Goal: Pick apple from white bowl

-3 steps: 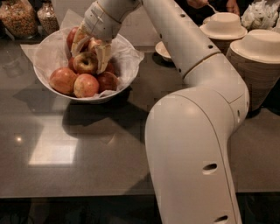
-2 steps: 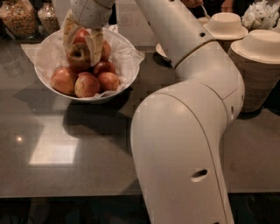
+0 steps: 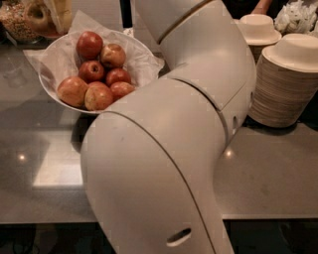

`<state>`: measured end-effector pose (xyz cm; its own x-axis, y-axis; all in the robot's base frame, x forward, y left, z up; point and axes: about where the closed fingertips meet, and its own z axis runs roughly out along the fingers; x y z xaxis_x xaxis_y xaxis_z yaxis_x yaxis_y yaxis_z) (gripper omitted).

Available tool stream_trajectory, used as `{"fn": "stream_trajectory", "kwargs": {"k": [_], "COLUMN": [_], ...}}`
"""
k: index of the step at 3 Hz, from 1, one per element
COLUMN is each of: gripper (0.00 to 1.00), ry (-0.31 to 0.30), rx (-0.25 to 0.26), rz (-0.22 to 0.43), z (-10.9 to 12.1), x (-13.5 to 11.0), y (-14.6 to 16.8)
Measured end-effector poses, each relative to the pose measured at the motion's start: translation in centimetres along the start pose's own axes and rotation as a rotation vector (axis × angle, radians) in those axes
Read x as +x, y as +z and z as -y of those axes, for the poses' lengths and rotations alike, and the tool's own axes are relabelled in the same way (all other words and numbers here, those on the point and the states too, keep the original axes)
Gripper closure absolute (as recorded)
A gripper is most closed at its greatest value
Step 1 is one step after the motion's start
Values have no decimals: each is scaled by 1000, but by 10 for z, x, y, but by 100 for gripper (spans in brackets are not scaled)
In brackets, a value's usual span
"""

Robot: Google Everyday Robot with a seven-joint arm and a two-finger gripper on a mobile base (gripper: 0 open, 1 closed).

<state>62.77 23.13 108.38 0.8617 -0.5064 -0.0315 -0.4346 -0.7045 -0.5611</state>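
You are at the lifting step of the pick. The apple is no more among the other fruit: it hangs in the air at the top left corner of the camera view, above and to the left of the rim of the white bowl, close to a jar of grains which stands behind. The red apples lie in a heap on the crinkled paper inside the bowl, and none of them touches the lifted one.

The gripper is there in the same corner, partly cut by the frame edge. Its fingers are closed on the apple as far as the fruit allows, one pale finger pressing on the right side of it; the other finger you cannot see well, as it is behind the fruit. Nothing else is in the grasp.

In my judgement, the next move asks only to keep the grip firm and to carry the apple clear, without bumping the jar. The big arm covers the middle of the view, near the stacked beige bowls, so move it slowly.
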Motion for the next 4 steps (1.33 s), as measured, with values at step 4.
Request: {"fn": "stream_trajectory", "kwargs": {"k": [4], "gripper": [100], "ry": [254], "rx": [214], "rz": [-27], "z": [-70], "x": [-40], "y": [-107]}}
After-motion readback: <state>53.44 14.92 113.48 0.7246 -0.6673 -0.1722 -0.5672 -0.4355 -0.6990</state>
